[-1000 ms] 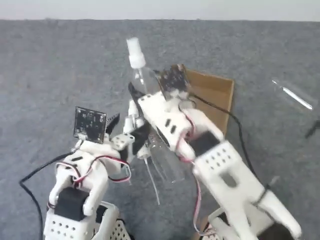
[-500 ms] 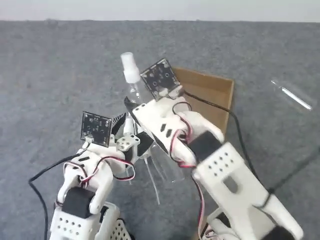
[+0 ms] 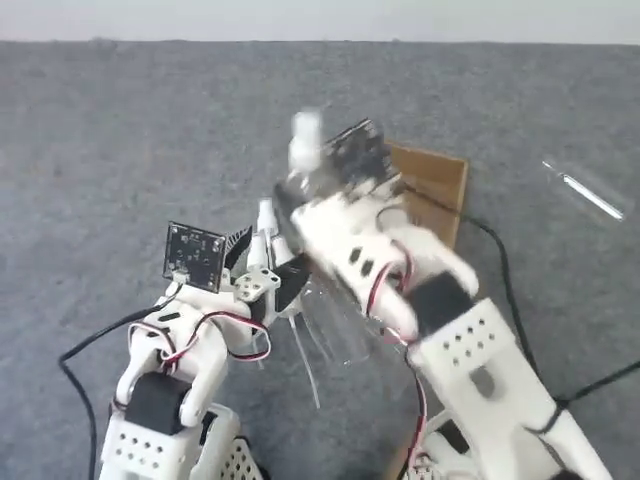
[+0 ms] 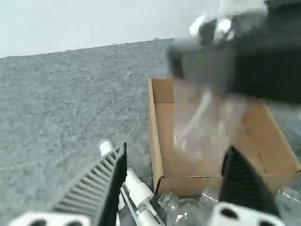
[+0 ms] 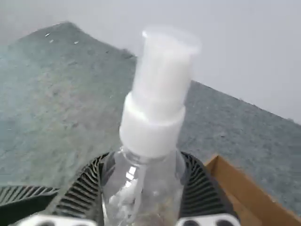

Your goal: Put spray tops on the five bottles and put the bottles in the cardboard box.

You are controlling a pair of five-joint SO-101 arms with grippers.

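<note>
My right gripper (image 5: 141,188) is shut on a clear bottle (image 5: 141,197) that carries a white spray top (image 5: 157,108). In the high view this bottle (image 3: 305,150) is held upright in the air, by the near left edge of the cardboard box (image 3: 432,188). My left gripper (image 4: 176,157) is open and holds nothing. It hovers low over loose spray tops (image 4: 134,186) and bare clear bottles (image 4: 188,209) lying in front of the box (image 4: 157,132). From above, the left gripper (image 3: 262,258) sits just left of the lying bottles (image 3: 335,325).
A single clear bottle (image 3: 588,190) lies far off to the right on the grey carpet. Cables trail from both arms. Open carpet stretches to the left and behind the box.
My right arm has swung the capped bottle to the right, toward the box. The left arm has shifted slightly and stays open.
</note>
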